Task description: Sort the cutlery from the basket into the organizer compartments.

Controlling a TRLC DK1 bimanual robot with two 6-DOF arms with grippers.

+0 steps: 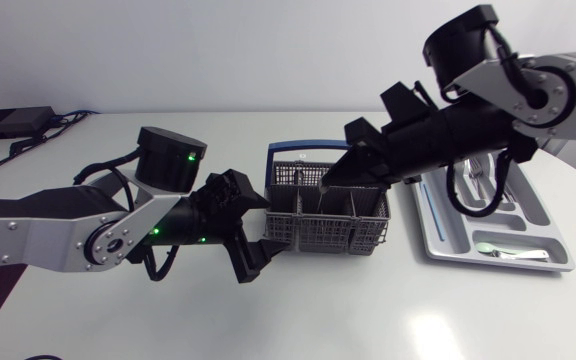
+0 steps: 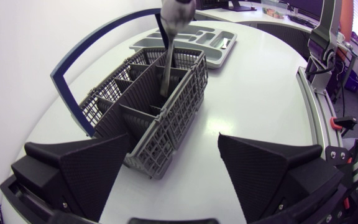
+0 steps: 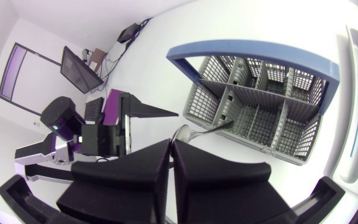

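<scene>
A grey wire basket (image 1: 328, 222) with a blue handle stands mid-table. My right gripper (image 1: 330, 180) hangs over it, shut on a metal piece of cutlery (image 3: 191, 133) whose other end dips into a basket compartment (image 3: 229, 121); what kind of piece it is does not show. The left wrist view has that piece (image 2: 166, 68) standing upright in the basket (image 2: 160, 106). My left gripper (image 1: 271, 222) is open at the basket's left end, and its fingers (image 2: 73, 168) straddle the near corner. The grey organizer (image 1: 438, 250) lies to the right.
The organizer (image 2: 219, 46) holds some cutlery (image 1: 513, 252) in its compartments. My left arm (image 3: 61, 118) stretches across the table's left half. A black box with cables (image 1: 8, 122) sits at the far left corner.
</scene>
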